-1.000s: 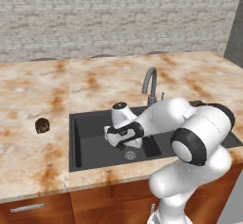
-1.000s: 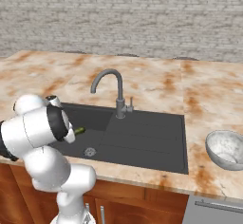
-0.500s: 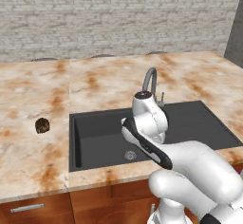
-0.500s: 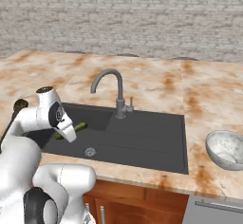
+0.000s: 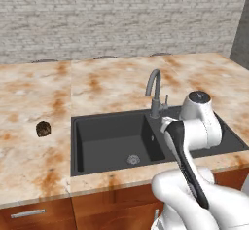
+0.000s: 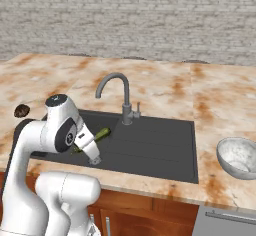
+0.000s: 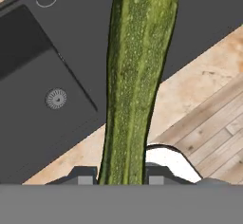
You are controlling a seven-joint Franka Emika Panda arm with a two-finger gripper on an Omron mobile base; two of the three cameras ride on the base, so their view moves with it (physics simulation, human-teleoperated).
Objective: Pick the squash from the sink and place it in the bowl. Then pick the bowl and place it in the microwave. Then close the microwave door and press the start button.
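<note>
The arm has swung right since half a second ago; the gripper (image 7: 121,179) is clenched on the squash (image 7: 137,76), lifted above the sink (image 6: 150,150), fingertips hidden at six o'clock

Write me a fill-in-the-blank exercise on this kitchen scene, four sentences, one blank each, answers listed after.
1. The gripper is shut on the ____.
2. The bowl stands on the counter and holds ____.
3. The curved faucet rises behind the dark grey ____.
4. In the right base view, the bowl is to the ____ of the sink.

Missing words: squash; nothing; sink; right
</note>
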